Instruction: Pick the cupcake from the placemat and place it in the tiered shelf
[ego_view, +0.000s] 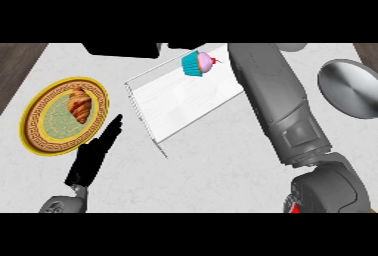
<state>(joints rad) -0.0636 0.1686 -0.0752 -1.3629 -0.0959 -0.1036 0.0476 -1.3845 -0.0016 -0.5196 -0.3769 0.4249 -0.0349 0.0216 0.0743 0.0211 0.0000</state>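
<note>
The pale marbled counter (214, 170) carries everything here, with dark wood floor showing past its edges at ten and two o'clock. At nine o'clock a gold-rimmed plate (33, 131) lies flat on it with a croissant (80, 105) on top, and a white tiered shelf (184, 102) sits near the centre toward twelve, a cupcake (199, 63) at its far end. A round metal lid (348, 87) lies at two o'clock.

cupcake (199, 63) on white tiered shelf (184, 100), croissant (80, 104) on gold plate (37, 135), left hand (92, 155) open beside it
</note>
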